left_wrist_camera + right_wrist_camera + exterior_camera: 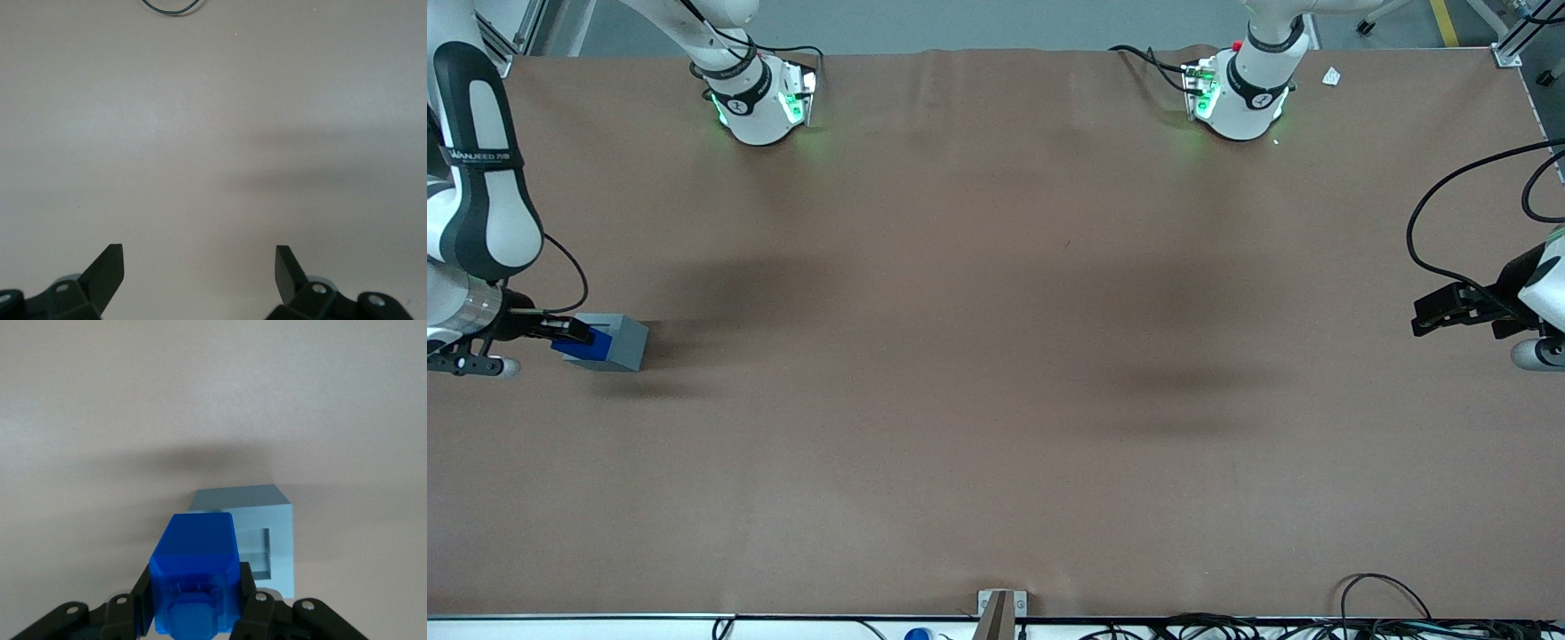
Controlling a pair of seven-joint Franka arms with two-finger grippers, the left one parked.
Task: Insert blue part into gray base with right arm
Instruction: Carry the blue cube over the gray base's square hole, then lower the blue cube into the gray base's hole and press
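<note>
While pinched between the black two-finger gripper's [193, 613] fingers, the small bright blue plastic block [195, 577] is held just above the light gray cube-like base [257, 530], its recess partly uncovered beside it.

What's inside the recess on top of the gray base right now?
The gray base's recess looks partly empty, but the blue part, clamped in the gripper, covers the rest, so seating can't be confirmed.
</note>
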